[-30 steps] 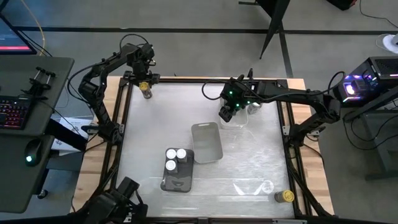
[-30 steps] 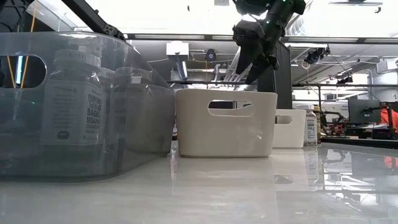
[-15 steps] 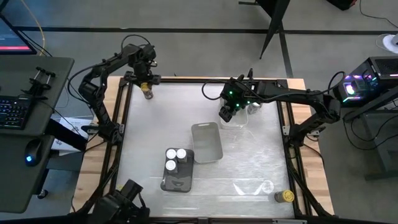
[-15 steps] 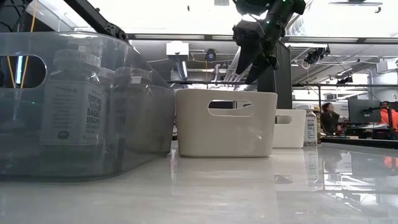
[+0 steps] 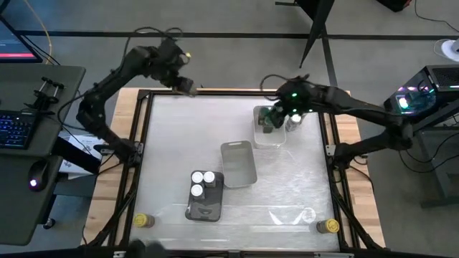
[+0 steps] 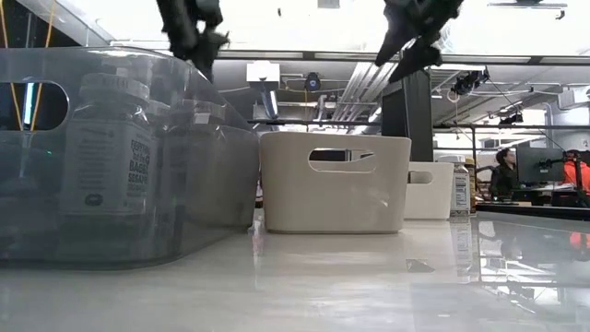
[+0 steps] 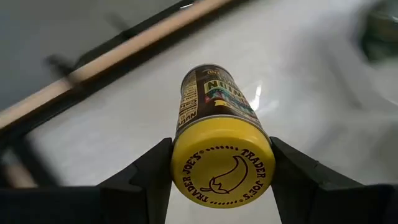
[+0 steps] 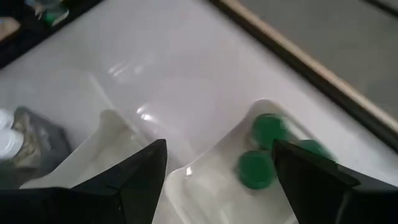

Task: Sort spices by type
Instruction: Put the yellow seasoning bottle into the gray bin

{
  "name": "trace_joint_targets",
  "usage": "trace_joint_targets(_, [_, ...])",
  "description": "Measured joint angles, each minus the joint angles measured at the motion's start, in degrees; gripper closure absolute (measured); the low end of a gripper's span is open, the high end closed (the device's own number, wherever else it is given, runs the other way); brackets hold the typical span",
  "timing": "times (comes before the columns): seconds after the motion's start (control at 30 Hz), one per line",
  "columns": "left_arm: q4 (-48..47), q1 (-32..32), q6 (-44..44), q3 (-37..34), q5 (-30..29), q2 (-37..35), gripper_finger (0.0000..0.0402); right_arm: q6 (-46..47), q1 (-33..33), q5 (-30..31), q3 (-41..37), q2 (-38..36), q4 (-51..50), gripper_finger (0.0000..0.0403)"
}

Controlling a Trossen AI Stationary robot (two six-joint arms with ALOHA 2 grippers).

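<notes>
My left gripper point(image 5: 185, 84) is up over the table's far left corner, shut on a spice jar with a yellow lid point(image 7: 221, 163) and a dark label. My right gripper point(image 5: 271, 118) hangs open and empty over the clear tray point(image 5: 270, 141) at the far right. In that tray stand three green-lidded jars point(image 8: 255, 169). Three white-lidded jars point(image 5: 202, 182) stand in the dark tray point(image 5: 204, 211) at the near middle. Two more yellow-lidded jars stand on the table, one at the near left corner point(image 5: 141, 221) and one at the near right corner point(image 5: 330, 226). My left gripper pinches the jar at its yellow lid point(image 7: 186, 163), one finger point(image 7: 146, 177) on each side of the lid's rim. The jar is lifted clear of the table. Its body point(image 7: 214, 96) points away from the gripper, down at a slant toward the table.
An empty grey tray point(image 5: 239, 163) lies at the middle of the table, next to the dark tray. A black frame point(image 5: 143, 143) runs round the white table top. In the low view, a person point(image 6: 505, 171) sits far back in the room.
My left gripper has risen from the far left corner and taken the yellow-lidded jar up off the table, moving a little toward the right edge; the jar now hangs tipped. My right gripper has moved up and toward the table's right edge over the clear tray.
</notes>
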Motion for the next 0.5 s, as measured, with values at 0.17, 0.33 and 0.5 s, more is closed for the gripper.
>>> trace_joint_targets(0.17, [1.9, -19.8, -1.7, 0.2, -0.1, -2.5, 0.0212, 0.1, -1.7, 1.7, 0.0, -4.5, -1.4, 0.0116])
trace_joint_targets(0.33, [7.3, -38.3, -1.8, 0.2, -4.9, 0.5, 0.0212, 0.1, -2.3, 1.2, 0.0, -6.2, -2.1, 0.0116])
trace_joint_targets(0.5, [10.5, -44.7, -1.6, 0.8, -8.1, 4.9, 0.0212, 5.7, -2.0, -3.5, 0.0, -6.2, -1.2, 0.0116])
